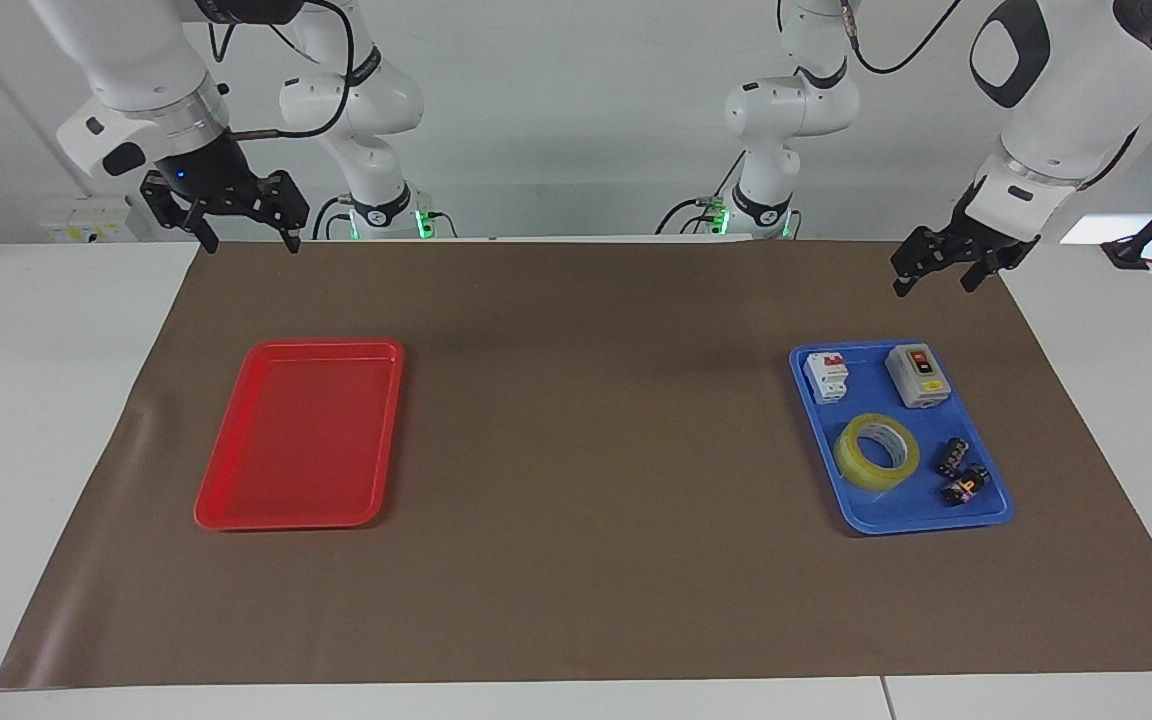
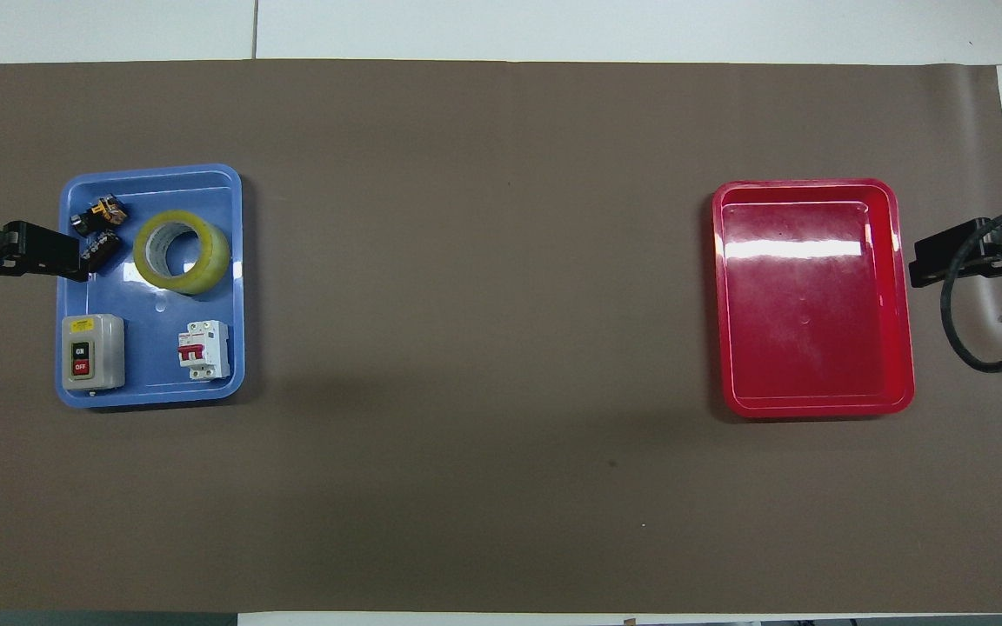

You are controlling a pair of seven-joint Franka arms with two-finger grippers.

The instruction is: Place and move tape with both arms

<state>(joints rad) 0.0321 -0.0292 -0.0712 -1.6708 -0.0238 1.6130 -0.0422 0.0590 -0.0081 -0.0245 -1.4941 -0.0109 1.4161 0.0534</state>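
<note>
The tape is a yellow translucent roll with a wide pale core. It lies flat in the blue tray toward the left arm's end of the table, and also shows in the overhead view. My left gripper is open and empty. It hangs in the air over the mat's edge beside the blue tray, apart from the tape, and its tip shows in the overhead view. My right gripper is open and empty. It is raised over the mat's edge near the red tray, and also shows in the overhead view.
The blue tray also holds a grey ON/OFF switch box, a white circuit breaker and two small black parts. The red tray holds nothing. A brown mat covers the table.
</note>
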